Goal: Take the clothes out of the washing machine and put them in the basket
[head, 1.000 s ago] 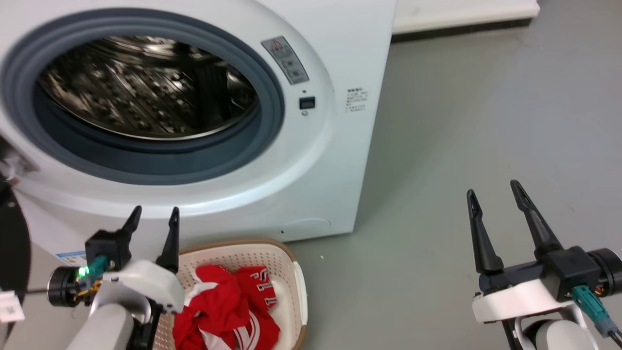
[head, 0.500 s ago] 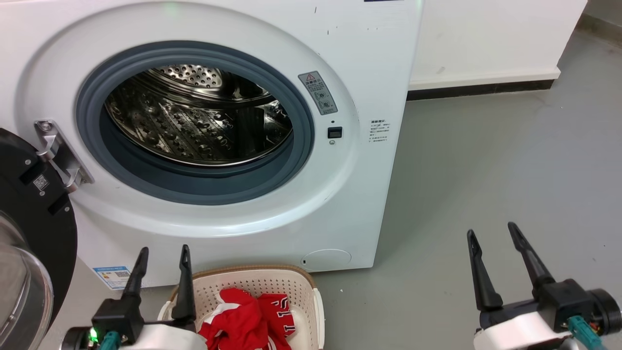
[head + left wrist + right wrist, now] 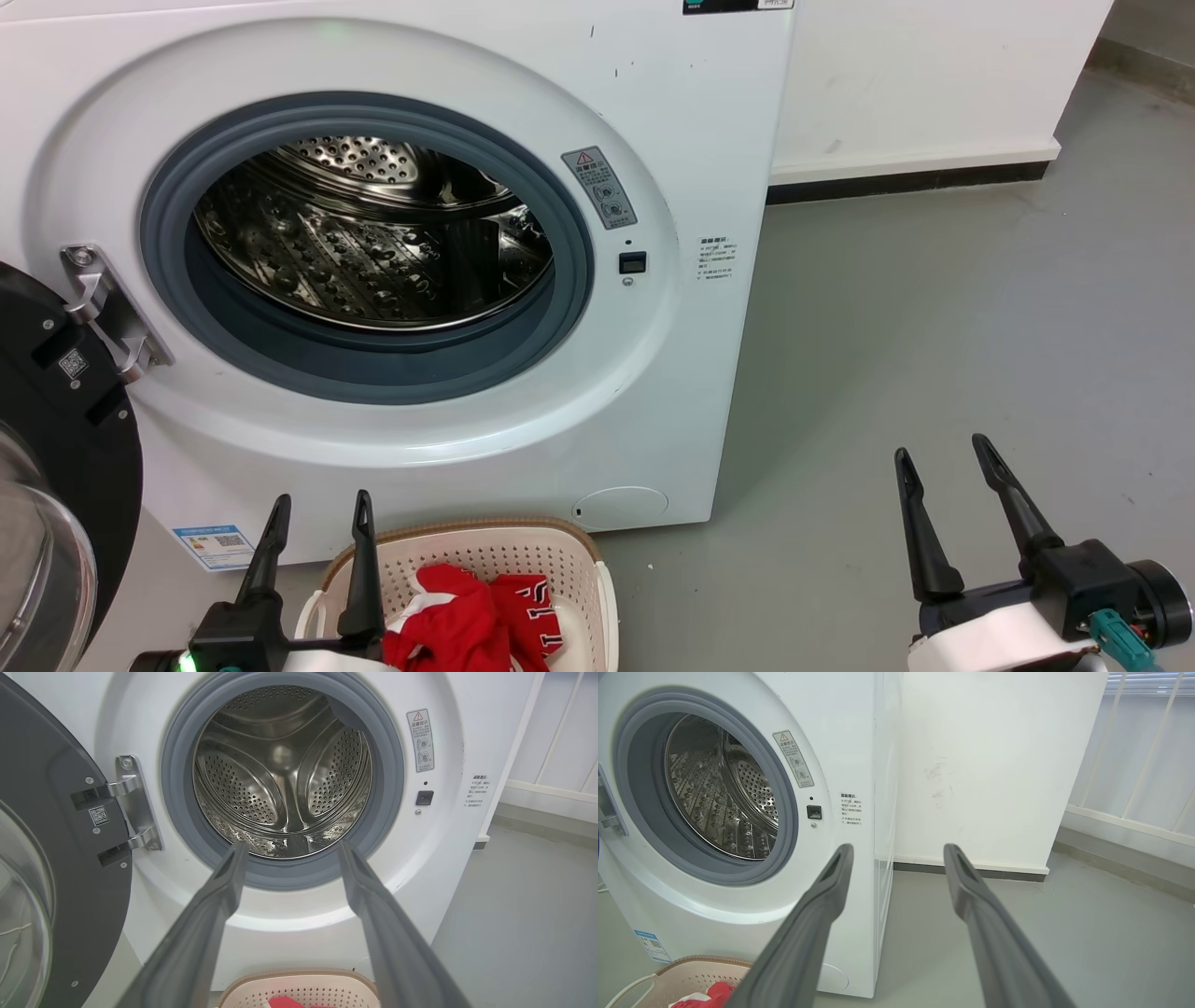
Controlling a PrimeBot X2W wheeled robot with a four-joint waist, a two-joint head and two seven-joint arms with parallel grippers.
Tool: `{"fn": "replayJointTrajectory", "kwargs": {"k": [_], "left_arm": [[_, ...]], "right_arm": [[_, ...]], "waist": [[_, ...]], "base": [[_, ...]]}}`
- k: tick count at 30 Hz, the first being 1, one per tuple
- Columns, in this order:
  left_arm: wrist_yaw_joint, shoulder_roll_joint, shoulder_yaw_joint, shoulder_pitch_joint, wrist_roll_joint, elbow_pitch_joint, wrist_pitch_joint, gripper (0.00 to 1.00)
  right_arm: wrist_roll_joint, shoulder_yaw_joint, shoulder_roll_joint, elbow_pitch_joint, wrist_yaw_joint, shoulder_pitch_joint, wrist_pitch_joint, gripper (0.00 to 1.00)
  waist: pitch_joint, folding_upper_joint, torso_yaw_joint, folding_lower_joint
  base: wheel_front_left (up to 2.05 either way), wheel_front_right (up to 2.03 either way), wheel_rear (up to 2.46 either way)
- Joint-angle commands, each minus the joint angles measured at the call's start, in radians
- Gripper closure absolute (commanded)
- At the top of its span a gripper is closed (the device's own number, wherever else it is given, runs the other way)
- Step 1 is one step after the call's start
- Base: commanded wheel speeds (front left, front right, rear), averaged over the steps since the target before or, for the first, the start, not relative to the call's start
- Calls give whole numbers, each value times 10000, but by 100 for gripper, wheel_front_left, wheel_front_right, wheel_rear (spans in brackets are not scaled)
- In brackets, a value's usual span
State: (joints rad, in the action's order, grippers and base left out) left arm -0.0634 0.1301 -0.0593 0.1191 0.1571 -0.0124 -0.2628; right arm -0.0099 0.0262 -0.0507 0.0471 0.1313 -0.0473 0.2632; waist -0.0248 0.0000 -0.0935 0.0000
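Swinging the left gripper (image 3: pixel 321 502), parted and empty beside the basket (image 3: pixel 523 532), risks clipping its rim and spilling the clothes (image 3: pixel 467 623) heaped inside; the right gripper (image 3: pixel 941 448) hangs parted, empty, well apart.

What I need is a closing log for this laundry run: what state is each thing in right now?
washing machine: porthole uncovered, door open.
door: swung wide open on its hinge.
drum: no clothes visible inside.
clothes: heaped in the basket.
basket: upright on the floor, holding the clothes.
left gripper: open, empty.
right gripper: open, empty.
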Motion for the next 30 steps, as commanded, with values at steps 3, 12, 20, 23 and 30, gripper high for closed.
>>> {"fn": "replayJointTrajectory", "kwargs": {"k": [3, 12, 20, 23, 30], "left_arm": [[125, -94, 173, 101, -168, -57, -29, 0], [171, -362, 459, 193, -505, -98, -29, 0], [280, -520, 555, 210, -668, -27, -29, 0], [286, -575, 621, 231, -622, -20, -29, 0], [372, -660, 631, 186, -589, -153, 22, 100]], "right_arm": [[-57, 10, 10, 6, -13, 76, 23, 0], [232, -30, 10, -8, -11, 173, 23, 0], [121, -11, 10, 0, -11, 125, 23, 0], [112, 13, 10, 6, -13, 133, 23, 0], [185, 11, 2, 132, 4, -40, -8, 100]], "waist": [[-40, 0, -4, 0], [-98, 0, -63, 0], [-111, 0, -51, 0], [-110, 0, -56, 0], [-96, 0, -62, 1]], "base": [[0, 0, 0], [0, 0, 0], [0, 0, 0], [0, 0, 0], [0, 0, 0]]}}
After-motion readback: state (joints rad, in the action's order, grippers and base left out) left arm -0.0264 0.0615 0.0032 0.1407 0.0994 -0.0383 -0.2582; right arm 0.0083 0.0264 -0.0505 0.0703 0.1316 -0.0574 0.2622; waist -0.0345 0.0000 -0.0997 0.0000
